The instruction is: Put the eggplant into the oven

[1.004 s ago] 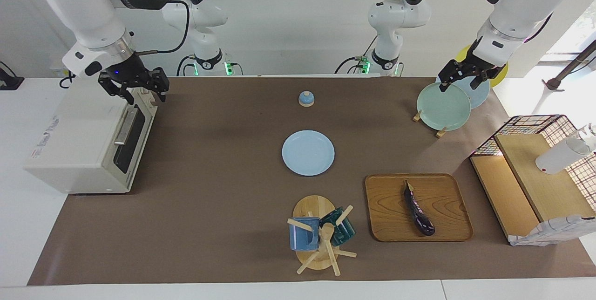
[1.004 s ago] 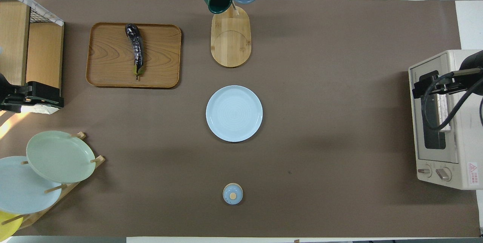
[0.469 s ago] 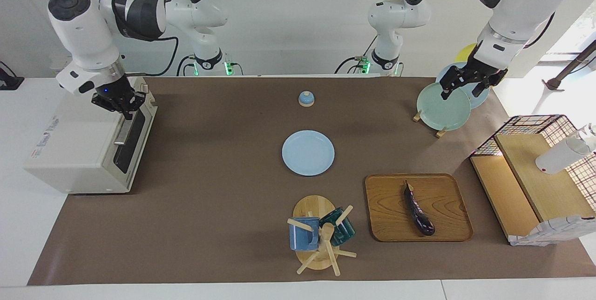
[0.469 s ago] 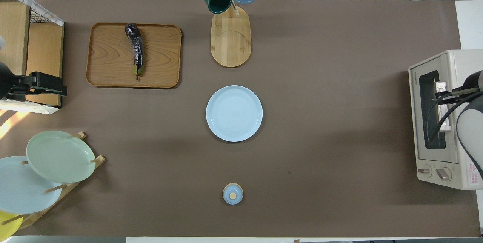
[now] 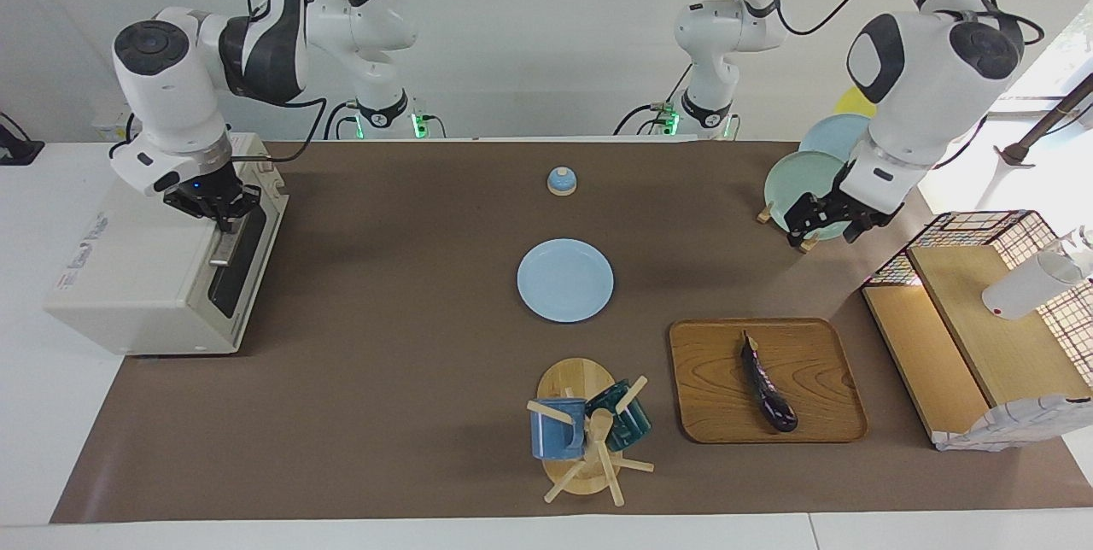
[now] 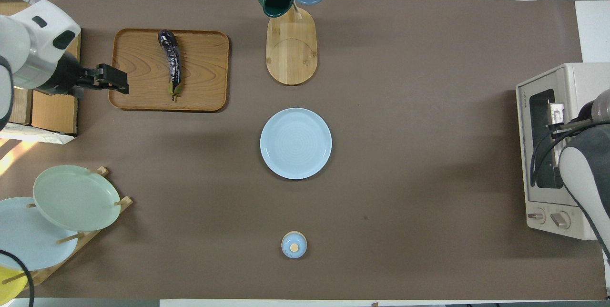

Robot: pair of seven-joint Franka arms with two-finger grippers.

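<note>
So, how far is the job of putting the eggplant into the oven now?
Nothing is finished. The eggplant lies on the wooden tray, untouched, and the oven door looks shut. In hand: the right gripper is shut at the oven's door handle, and the left gripper, open, is in the air near the tray. Left: open the door, pick up the eggplant, place it inside.

The surface (image 5: 410,379) (brown-covered) carries the oven (image 5: 162,268), wooden tray (image 5: 709,396), blue plate (image 5: 564,280), mug stand (image 5: 576,379), and plate rack (image 6: 102,171).
</note>
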